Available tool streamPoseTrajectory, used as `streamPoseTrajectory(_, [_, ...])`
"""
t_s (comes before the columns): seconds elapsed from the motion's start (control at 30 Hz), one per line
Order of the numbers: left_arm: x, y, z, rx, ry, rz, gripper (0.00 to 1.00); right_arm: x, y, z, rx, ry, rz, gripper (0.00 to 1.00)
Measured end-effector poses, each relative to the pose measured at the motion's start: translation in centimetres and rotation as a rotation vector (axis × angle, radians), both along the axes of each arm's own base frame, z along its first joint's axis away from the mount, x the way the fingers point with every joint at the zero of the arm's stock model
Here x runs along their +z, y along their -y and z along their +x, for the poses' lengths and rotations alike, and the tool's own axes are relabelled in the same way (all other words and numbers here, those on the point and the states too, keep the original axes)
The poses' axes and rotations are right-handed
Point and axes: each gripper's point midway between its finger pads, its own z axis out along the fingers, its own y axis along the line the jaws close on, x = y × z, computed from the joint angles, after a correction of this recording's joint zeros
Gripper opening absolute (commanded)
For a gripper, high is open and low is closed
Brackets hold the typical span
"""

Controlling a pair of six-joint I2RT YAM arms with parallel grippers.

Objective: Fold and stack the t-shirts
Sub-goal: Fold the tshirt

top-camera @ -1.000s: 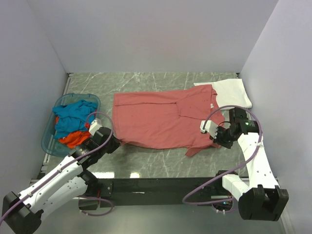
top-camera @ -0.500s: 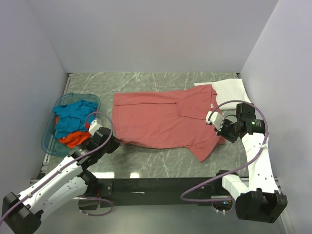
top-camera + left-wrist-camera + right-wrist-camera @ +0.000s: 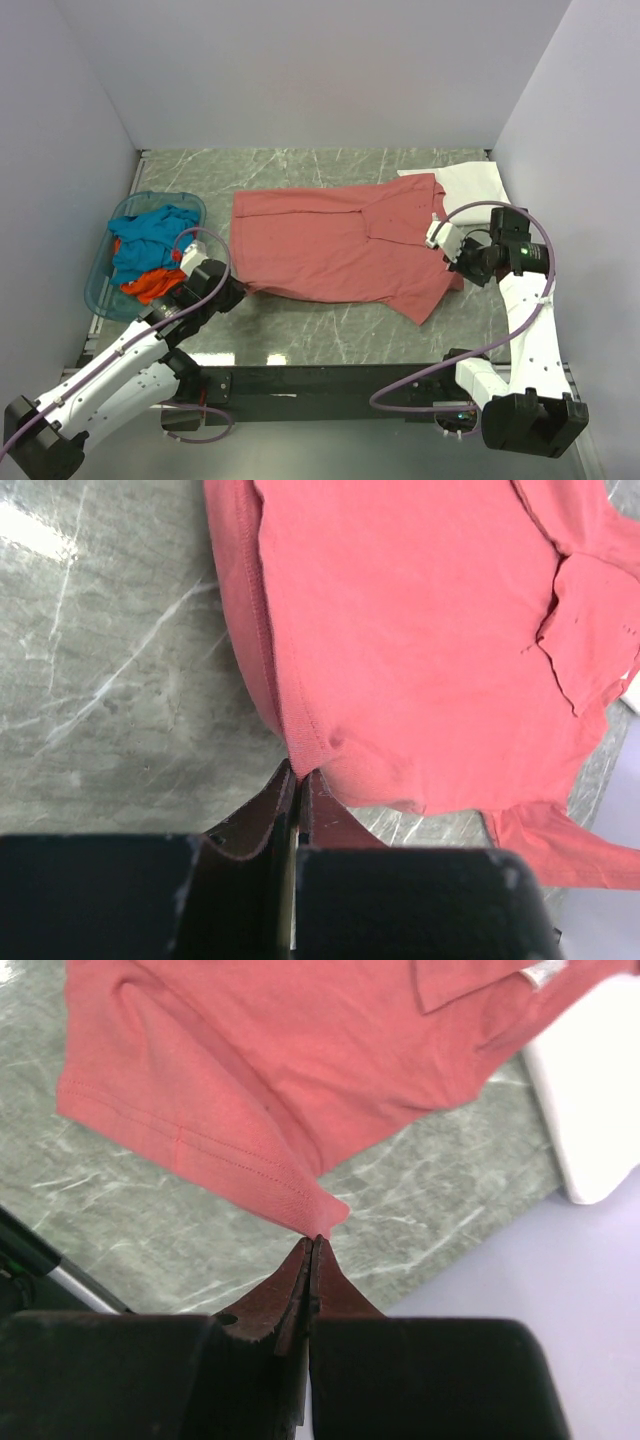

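Far left: translucent blue basket (image 3: 97,292) holding a teal-blue shirt (image 3: 145,240) on top of an orange shirt (image 3: 150,288), both crumpled and not yet folded. Next, left gripper (image 3: 232,293), its jaws pressed nearly together on the near hem corner of the dusty-red shirt (image 3: 330,245); the left wrist view shows the seam tucked between the fingertips. Centre of the table (image 3: 330,335): the dusty-red shirt, spread mostly flat, with its long axis running left to right, hem toward the basket and collar with the white neck label (image 3: 437,215) toward the right. Next, right gripper (image 3: 457,275), jaws fully closed, pinching the tip of the near sleeve, whose cloth peaks up to the fingertips in the right wrist view. Far right corner: white shirt (image 3: 480,190), folded flat, its near-left corner under the red collar. Step in hand, as judged: the near edge is gripped at both ends, ready for the lengthwise fold. The next move calls for both arms to lift together and carry that edge toward the far edge, matched in pace so the cloth does not skew.
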Motion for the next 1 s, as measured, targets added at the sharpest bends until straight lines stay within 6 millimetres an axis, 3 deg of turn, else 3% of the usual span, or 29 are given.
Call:
streamPoseTrajectory(0.23, [-0.3, -0.6, 0.3, 0.028, 0.0, 0.025, 0.0, 1.7, 0.9, 2.1, -0.037, 0.056, -0.004, 0.0])
streamPoseTrajectory(0.5, [-0.9, -1.2, 0.7, 0.058, -0.019, 0.061, 0.0, 1.6, 1.4, 3.9, -0.057, 0.049, 0.013, 0.0])
streamPoseTrajectory(1.0, [0.7, -2.2, 2.8, 0.151, -0.021, -0.025, 0.0, 2.3, 2.0, 6.9, -0.082, 0.069, 0.041, 0.0])
